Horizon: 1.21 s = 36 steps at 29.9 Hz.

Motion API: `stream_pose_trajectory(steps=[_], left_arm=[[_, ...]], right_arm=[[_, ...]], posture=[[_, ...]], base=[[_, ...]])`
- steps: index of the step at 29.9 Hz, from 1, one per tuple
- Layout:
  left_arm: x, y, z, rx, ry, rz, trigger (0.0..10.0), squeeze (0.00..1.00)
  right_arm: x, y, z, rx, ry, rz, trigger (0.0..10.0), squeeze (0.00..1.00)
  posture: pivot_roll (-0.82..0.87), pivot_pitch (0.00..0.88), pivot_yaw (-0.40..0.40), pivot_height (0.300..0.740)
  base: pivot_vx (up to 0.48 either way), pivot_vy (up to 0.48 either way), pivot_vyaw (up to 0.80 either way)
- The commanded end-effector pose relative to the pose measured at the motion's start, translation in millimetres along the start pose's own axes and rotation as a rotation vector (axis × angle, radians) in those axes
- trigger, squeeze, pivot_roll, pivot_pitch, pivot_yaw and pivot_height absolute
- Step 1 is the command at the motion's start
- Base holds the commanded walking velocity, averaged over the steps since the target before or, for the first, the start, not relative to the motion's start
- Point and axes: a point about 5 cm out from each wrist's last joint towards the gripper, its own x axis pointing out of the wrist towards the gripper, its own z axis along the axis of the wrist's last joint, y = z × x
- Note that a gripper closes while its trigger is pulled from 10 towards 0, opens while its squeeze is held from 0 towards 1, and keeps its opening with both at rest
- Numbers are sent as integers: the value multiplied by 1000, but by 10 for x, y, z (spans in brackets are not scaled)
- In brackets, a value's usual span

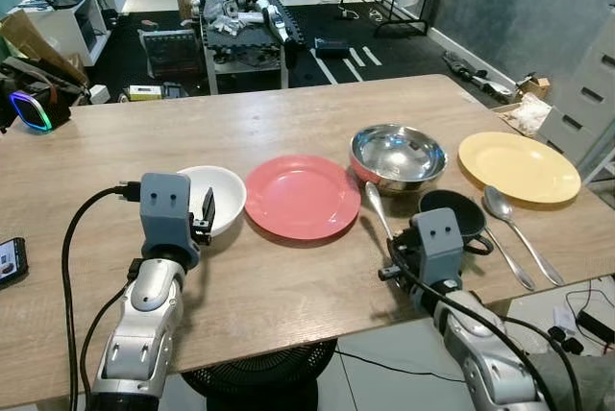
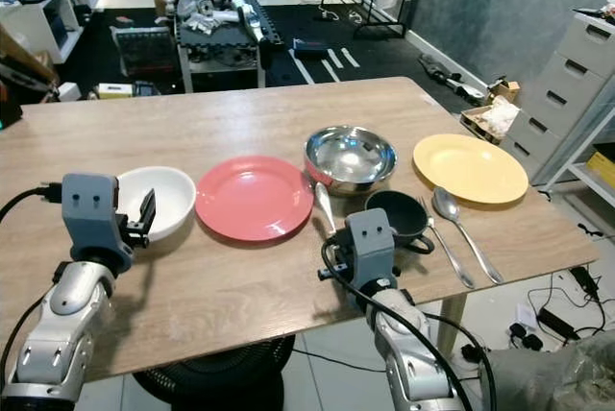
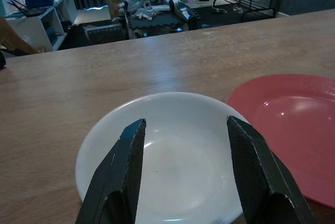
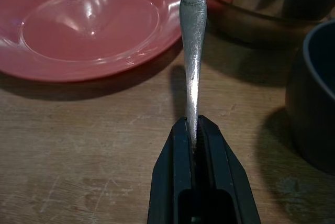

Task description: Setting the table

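The right gripper [image 4: 194,136] has its 2 fingers pinched tight on the handle of a spoon [image 4: 192,51], a slim silver piece, scuffed and dull along the stem, widening to a rounded end. It is held above the wooden counter [image 1: 288,123] in the gap between the red plate [image 1: 302,196] and the black cup [image 1: 455,214], its far end reaching toward the steel bowl [image 1: 398,155].

The left gripper [image 3: 186,145] hangs just over the near rim of the white bowl [image 1: 226,192], fingers spread wide with nothing between them. That bowl is shallow, glossy and empty, sitting just beside the red plate.

Further to the right, a yellow plate [image 1: 518,166] lies near the counter's edge, with 1 more spoon [image 1: 519,229] and a fork [image 1: 507,259] next to the black cup. A phone [image 1: 10,261] lies at the left edge.
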Motion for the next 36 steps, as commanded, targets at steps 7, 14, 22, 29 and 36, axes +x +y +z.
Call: stream_pose_trajectory(steps=[7,14,22,29,36], left_arm=[[-22,19,-8,9,10,3,10000,0],[-33,35,-6,10,10,10,10000,0],[-28,21,-8,9,11,3,10000,0],[-21,21,-9,10,12,1,10000,0],[-4,34,-4,19,13,-10,10000,0]], right_arm=[[52,11,24,-30,-4,20,10000,0],[74,-41,6,-51,8,-13,10000,494],[61,-116,-4,-45,5,-53,10000,1000],[67,-106,122,-14,-65,-56,10000,0],[60,16,353,69,-191,0,10000,0]], posture=[[-28,0,57,740],[-26,0,55,740],[-35,0,60,740],[-33,0,62,740],[-7,0,87,740]], base=[[0,0,0],[0,0,0],[0,0,0],[0,0,0],[0,0,0]])
